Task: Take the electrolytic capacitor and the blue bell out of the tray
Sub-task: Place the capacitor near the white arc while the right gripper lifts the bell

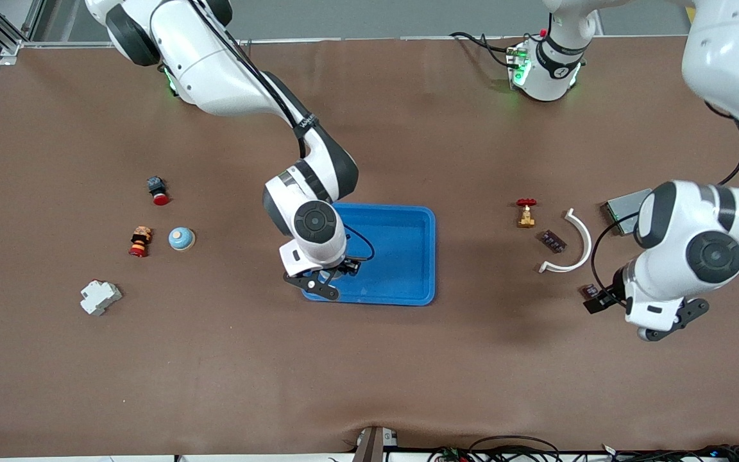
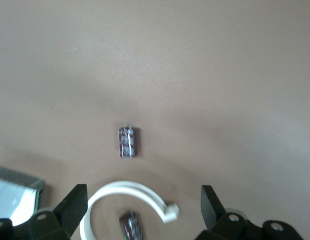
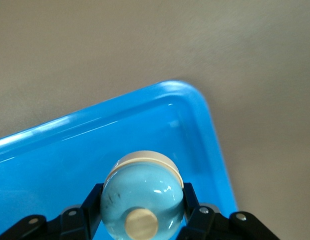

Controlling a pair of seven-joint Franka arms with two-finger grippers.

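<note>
- Right gripper (image 1: 326, 274) is clamped on the blue bell (image 3: 143, 200), already lifted above the tray (image 1: 408, 256) corner nearest the camera.
- Left gripper (image 2: 145, 210) gapes wide, holding nothing, over the electrolytic capacitor (image 2: 128, 142) lying on the table toward the left arm's end; looks freshly dropped.

The tray (image 1: 401, 256) is bright blue, flat and shallow, with round corners and a raised rim. It lies flat on the brown surface, right under the right end effector (image 3: 142, 220).

The blue bell (image 3: 142, 200) is a shiny light-blue dome with a cream ring at its base and a small cream knob. It is squeezed between the right end effector's two fingers, above the tray near a corner.

The electrolytic capacitor (image 2: 128, 142) is a small dark can. It lies on its side on the surface, just under the wide-open left end effector (image 2: 144, 210).
</note>
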